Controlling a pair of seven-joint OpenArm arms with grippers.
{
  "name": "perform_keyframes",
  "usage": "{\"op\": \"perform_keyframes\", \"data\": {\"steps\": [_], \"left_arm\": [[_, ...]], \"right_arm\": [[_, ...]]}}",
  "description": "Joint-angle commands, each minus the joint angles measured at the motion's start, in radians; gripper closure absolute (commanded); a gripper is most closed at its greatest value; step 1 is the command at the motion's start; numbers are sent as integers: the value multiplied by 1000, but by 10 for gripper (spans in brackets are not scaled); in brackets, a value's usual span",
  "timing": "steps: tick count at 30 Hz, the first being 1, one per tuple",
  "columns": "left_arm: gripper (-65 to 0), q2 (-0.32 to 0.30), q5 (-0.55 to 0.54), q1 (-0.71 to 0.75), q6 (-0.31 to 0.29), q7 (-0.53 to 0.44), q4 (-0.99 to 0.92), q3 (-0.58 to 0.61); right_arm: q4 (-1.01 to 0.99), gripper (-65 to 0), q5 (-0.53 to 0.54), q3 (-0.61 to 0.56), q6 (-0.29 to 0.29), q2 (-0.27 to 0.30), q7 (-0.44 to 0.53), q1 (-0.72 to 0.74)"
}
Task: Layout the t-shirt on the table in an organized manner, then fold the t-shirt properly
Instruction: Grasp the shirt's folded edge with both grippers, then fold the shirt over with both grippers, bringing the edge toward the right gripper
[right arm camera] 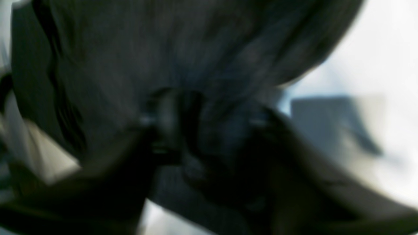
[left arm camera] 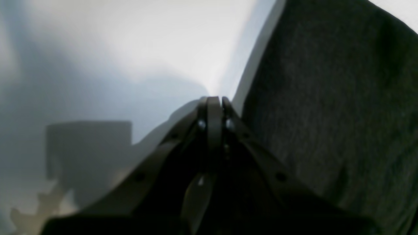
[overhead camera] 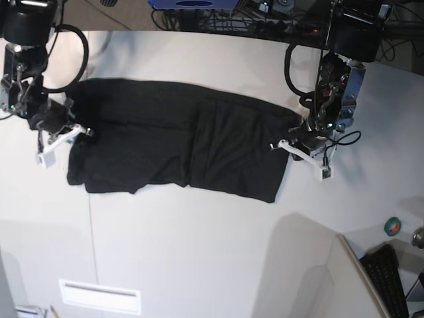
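From the left wrist view, our left gripper (left arm camera: 214,101) has its fingers pressed together with no cloth visible between the tips. The t-shirt (left arm camera: 326,114) lies just beside it on the right, its edge running up past the fingertips, and pale bare surface (left arm camera: 114,49) is on the other side. To do this step well, we judge we should part the fingers, slide under that edge, and pinch only the hem.

From the right wrist view, everything is blurred. Our right gripper (right arm camera: 202,130) sits against dark fabric that bunches toward its fingers, and it looks to be pinching the t-shirt (right arm camera: 163,49), though we cannot be certain. We should keep the pull low and even so the cloth stays flat.

From the base view, the t-shirt (overhead camera: 172,146) lies spread crosswise on the surface (overhead camera: 199,252), with an overlapped panel at its middle. The right gripper (overhead camera: 63,136) is at one end, touching the cloth; the left gripper (overhead camera: 298,147) is just beside the opposite end. Both ends should be drawn apart together.
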Motion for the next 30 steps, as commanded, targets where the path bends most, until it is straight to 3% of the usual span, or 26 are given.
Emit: {"op": "perform_keyframes", "data": {"steps": [1,8,11,13,21,27,30], "left_arm": [[0,-3,-2,13,11,77,-7,3],[0,6,-2,26,11,80,-2,15],[0,11,-2,4,11,75,-7,121],[0,20,-5,-8,11,75,-11,178],[0,96,-4,-34,11,81,-10,208],[0,113,-10,-62,11,83,-11,274],[0,138,-10,-73,11,83,-11,293]], "right_arm": [[-4,-18,12,13,4,20,31,13],[-29,0,10,-4,2,76,51,8],[13,0,-4,-3,2,79,51,-4],[54,0,-71,-3,2,76,51,-6],[300,0,-387,-1,2,-5,51,-50],[471,0,-515,-13,4,-95,49,-81],[504,0,-542,-85,4,-105,11,-84]]}}
